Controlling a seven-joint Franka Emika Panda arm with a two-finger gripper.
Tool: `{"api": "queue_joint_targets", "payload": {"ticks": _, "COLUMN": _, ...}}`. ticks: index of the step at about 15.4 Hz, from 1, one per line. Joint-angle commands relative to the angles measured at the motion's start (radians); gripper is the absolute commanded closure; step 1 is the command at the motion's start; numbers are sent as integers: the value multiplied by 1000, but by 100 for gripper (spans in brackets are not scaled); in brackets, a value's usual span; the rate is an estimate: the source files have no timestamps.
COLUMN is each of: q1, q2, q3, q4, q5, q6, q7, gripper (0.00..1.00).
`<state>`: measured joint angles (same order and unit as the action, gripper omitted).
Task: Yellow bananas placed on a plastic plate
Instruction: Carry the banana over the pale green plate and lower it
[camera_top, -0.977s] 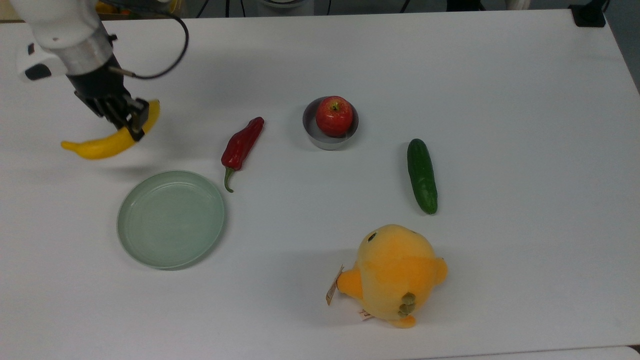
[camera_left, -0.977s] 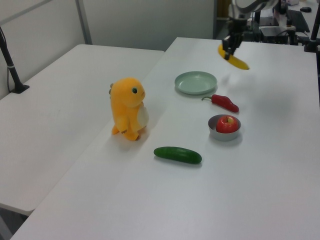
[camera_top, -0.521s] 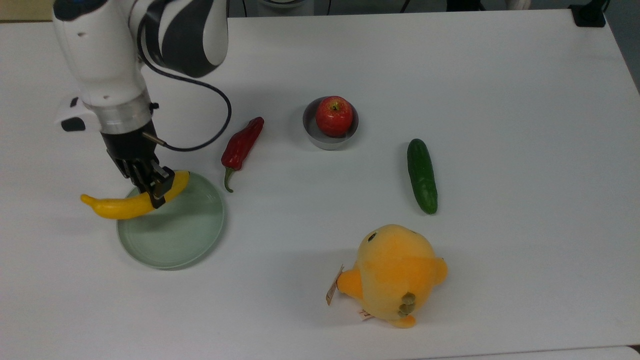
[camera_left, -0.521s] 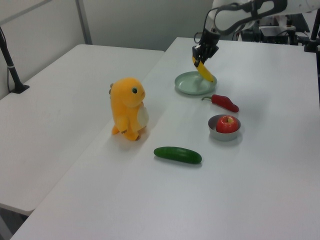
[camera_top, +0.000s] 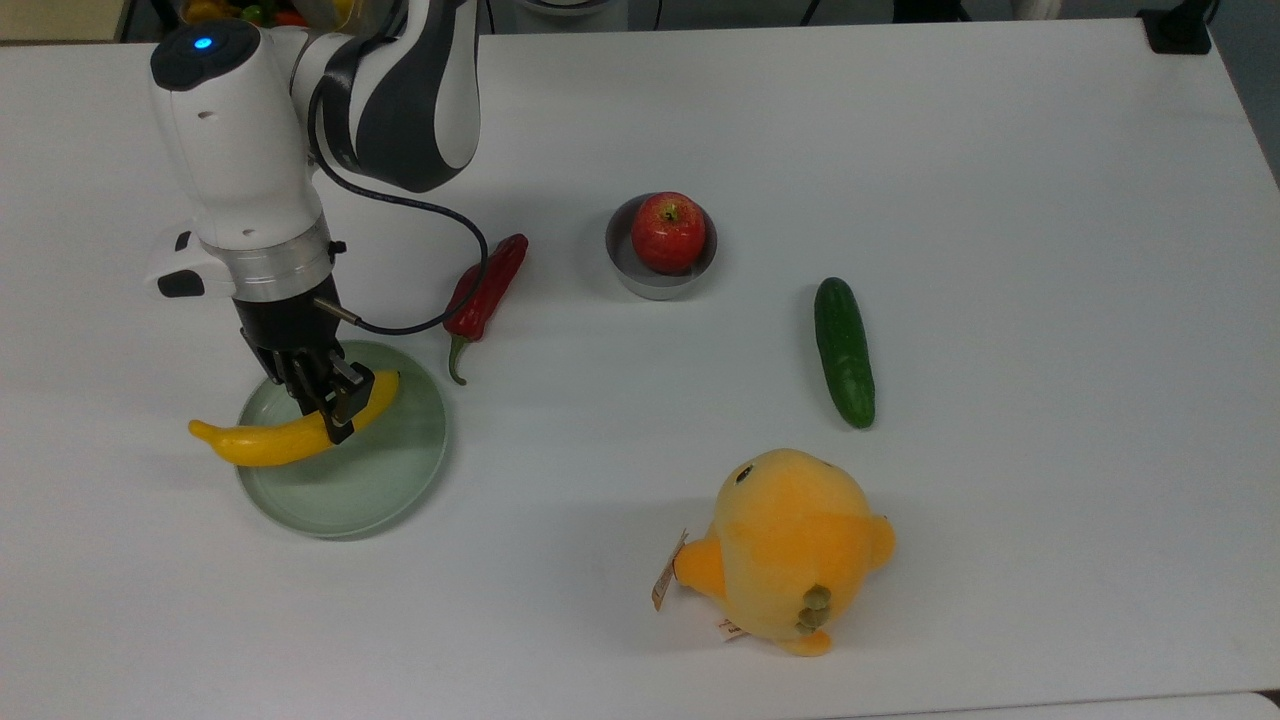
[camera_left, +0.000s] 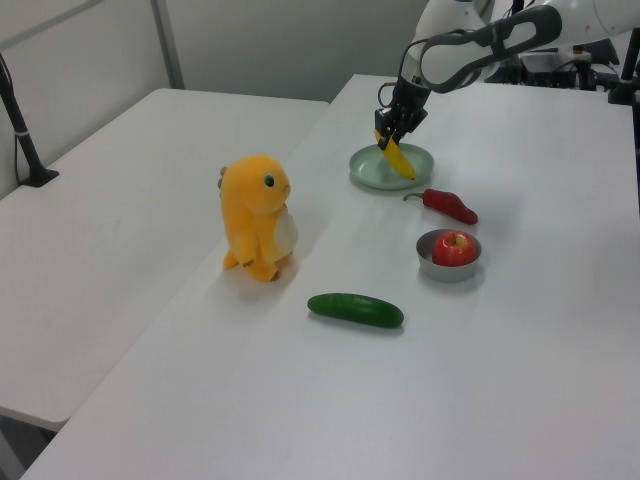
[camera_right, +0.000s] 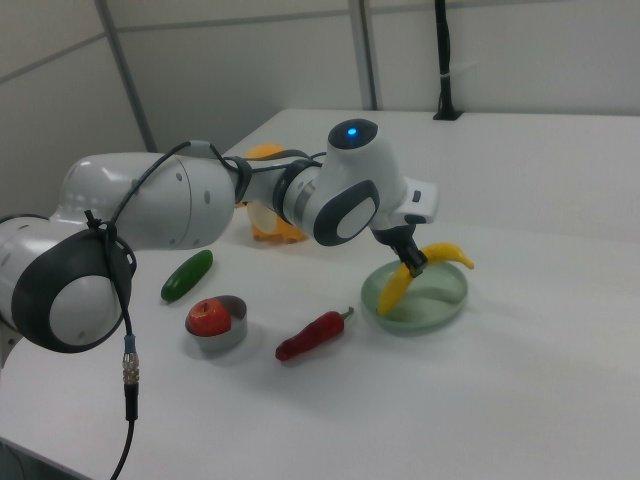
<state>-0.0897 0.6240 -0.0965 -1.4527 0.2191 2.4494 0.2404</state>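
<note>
A white table (camera_top: 900, 150) holds several things, told here from the near edge of the top view to the far edge.

Nearest sits a yellow-orange plush toy (camera_top: 790, 545), with a paper tag on the top view's left side of it. In the left view the toy (camera_left: 257, 215) stands upright near the table's edge.

Beyond it, toward the top view's left, lies a round pale green plate (camera_top: 385, 480). The robot arm (camera_top: 250, 170), white with grey joints, reaches down over the plate. Its black gripper (camera_top: 335, 405) has its two fingers closed on a yellow banana (camera_top: 265, 440), gripping it toward the thicker end. The banana hangs over the half of the plate that is on the top view's left, and its thin tip sticks out past the rim on that side. In the right view the banana (camera_right: 437, 254) is held tilted above the plate (camera_right: 440, 300), its lower end close to the plate's floor; whether it touches cannot be told.

On the top view's right, well apart from the plate, lies a dark green cucumber (camera_top: 844, 352).

Just beyond the plate lies a red chili pepper (camera_top: 484, 290), its green stem pointing toward the plate.

Farther still stands a small grey bowl (camera_top: 625, 265) with a red apple (camera_top: 668, 232) inside it.
</note>
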Motion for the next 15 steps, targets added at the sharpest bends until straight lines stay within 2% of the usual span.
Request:
{"api": "queue_joint_targets", "payload": {"ticks": 1, "q1": 11, "q2": 7, "q3": 4, "q4": -17, "q5": 16, "q6": 43, "q7": 5, "gripper": 42}}
{"api": "queue_joint_targets", "payload": {"ticks": 2, "q1": 11, "q2": 7, "q3": 4, "q4": -17, "q5": 16, "q6": 45, "q7": 4, "gripper": 29}}
{"api": "queue_joint_targets", "payload": {"ticks": 3, "q1": 11, "q2": 7, "q3": 4, "q4": -17, "q5": 16, "q6": 45, "q7": 4, "gripper": 22}}
{"api": "queue_joint_targets", "payload": {"ticks": 6, "q1": 13, "q2": -10, "q3": 4, "q4": -21, "q5": 8, "q6": 43, "q7": 0, "gripper": 10}}
{"api": "queue_joint_targets", "payload": {"ticks": 8, "q1": 11, "q2": -64, "q3": 4, "q4": -47, "q5": 5, "q6": 33, "q7": 0, "gripper": 0}}
{"api": "queue_joint_targets", "payload": {"ticks": 11, "q1": 16, "q2": -209, "q3": 6, "q4": -107, "q5": 9, "q6": -53, "q7": 4, "gripper": 0}}
{"api": "queue_joint_targets", "payload": {"ticks": 15, "q1": 21, "q2": -392, "q3": -3, "q4": -107, "q5": 11, "q6": -316, "q7": 10, "gripper": 0}}
